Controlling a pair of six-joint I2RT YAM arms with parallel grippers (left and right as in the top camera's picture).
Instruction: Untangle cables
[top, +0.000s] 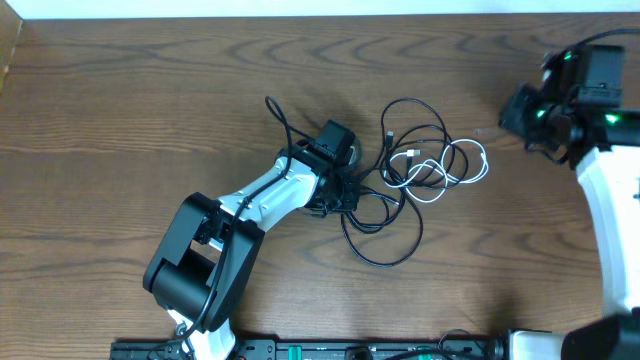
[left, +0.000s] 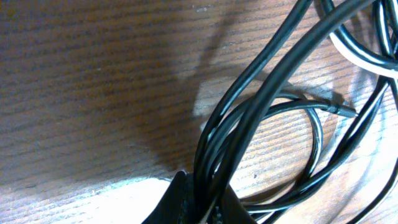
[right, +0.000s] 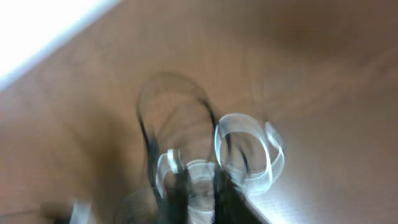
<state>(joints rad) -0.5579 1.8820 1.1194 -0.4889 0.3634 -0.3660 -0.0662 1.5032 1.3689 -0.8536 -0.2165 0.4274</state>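
The cables lie tangled at mid-table: black loops (top: 385, 235) and a white cable (top: 455, 165) coiled to their right. My left gripper (top: 338, 188) sits at the left side of the tangle. In the left wrist view its jaws (left: 205, 202) are shut on several black cable strands (left: 261, 93). A small plug end (left: 342, 111) lies on the wood, and the white cable (left: 357, 55) shows at the top right. My right gripper (top: 512, 112) hovers right of the tangle, apart from it. The right wrist view is blurred: its fingers (right: 200, 198) look apart, with the white loops (right: 249, 152) beyond them.
The wooden table (top: 120, 100) stretches left and in front of the tangle. The left arm's base (top: 248, 351) stands at the front left. The right arm's white link (top: 610, 210) runs along the right edge. A black rail (top: 300, 350) lines the front edge.
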